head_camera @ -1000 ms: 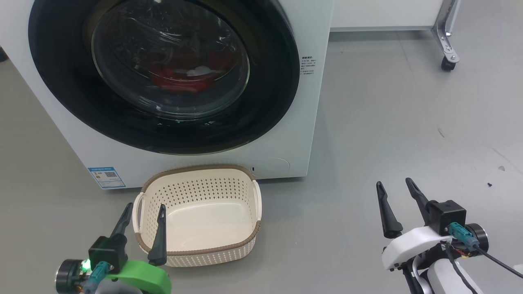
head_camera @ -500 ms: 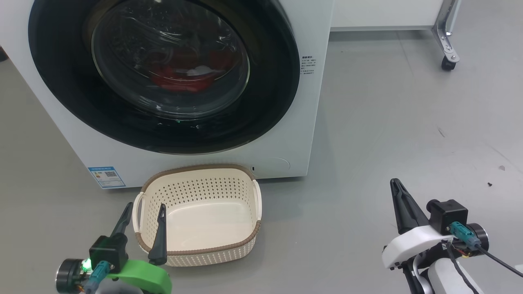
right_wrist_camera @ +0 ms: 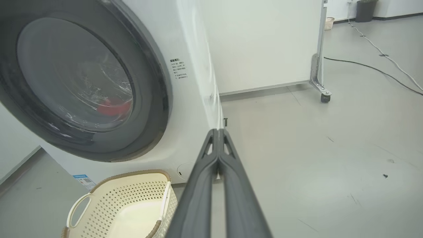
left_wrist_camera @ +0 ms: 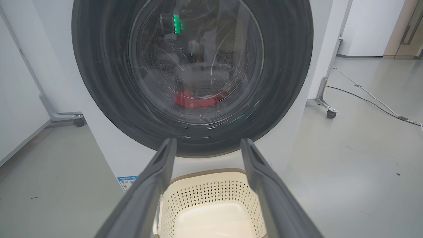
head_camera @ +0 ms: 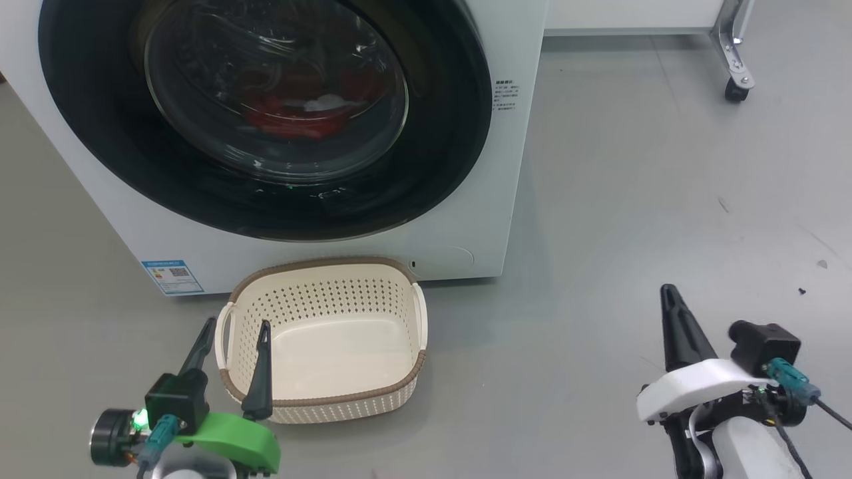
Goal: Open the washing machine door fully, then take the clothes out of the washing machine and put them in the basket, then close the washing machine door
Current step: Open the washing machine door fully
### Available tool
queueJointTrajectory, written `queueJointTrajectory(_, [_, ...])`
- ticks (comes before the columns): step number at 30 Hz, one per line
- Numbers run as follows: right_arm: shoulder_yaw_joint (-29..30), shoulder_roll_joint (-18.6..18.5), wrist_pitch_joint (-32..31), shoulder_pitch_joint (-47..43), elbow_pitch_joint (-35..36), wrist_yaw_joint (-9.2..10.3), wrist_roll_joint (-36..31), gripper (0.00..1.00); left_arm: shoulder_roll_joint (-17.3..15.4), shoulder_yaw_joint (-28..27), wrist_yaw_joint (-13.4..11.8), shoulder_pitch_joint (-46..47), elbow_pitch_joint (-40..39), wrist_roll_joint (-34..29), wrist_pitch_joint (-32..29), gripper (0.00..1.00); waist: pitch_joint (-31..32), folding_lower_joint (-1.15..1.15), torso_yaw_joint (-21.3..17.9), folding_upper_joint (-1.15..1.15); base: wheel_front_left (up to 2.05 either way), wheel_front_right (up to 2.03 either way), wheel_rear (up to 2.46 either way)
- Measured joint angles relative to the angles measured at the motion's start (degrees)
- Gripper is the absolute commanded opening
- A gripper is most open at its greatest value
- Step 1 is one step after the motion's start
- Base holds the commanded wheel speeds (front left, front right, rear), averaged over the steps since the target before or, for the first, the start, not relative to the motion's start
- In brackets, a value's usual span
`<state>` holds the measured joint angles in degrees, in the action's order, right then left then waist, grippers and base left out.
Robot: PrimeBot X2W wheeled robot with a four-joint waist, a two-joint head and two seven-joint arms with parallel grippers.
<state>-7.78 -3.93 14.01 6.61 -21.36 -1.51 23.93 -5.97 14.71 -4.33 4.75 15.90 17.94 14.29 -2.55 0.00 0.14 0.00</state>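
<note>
One basket (head_camera: pixel 333 407), mouth up, lies long axis crosswise before the washing machine (head_camera: pixel 506 199).

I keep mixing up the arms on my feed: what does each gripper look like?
Left gripper: two long, tapered dark grey fingers on a bright green shell, black camera block, glowing green light, teal connector. Right gripper: the same dark fingers on a white shell, black block, teal connector with a black cable.

red clothes (head_camera: pixel 293 113) behind shut door (head_camera: pixel 100 140)
</note>
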Motion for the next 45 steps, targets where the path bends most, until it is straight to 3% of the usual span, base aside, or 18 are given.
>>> queueJointTrajectory(10, [4.5,0.9,0.0,3.5,-2.0,-3.01,11.0,0.0,0.3,0.0,-0.2,1.7,-1.4,-0.5,0.1,1.0,-2.6,0.0,0.5,0.0,0.0,0.0,0.0])
queueJointTrajectory(21, [8.6,1.2,-1.7,10.6,-4.3,-4.9,27.0,0.0,0.9,0.4,-0.1,4.0,-2.7,-1.6,0.1,1.0,-6.4,0.0,1.6,0.0,0.0,0.0,0.0])
queueJointTrajectory(33, [11.1,1.1,-9.6,21.3,-5.6,-5.15,49.6,0.0,1.5,1.0,0.1,7.2,-4.8,-2.3,0.2,1.0,-11.2,0.0,3.1,0.0,0.0,0.0,0.0])
queueJointTrajectory(45, [12.3,0.8,-18.4,32.6,-6.4,-5.15,60.9,0.0,2.1,1.6,0.2,10.6,-6.5,-2.5,0.2,1.0,-16.6,0.0,4.7,0.0,0.0,0.0,0.0])
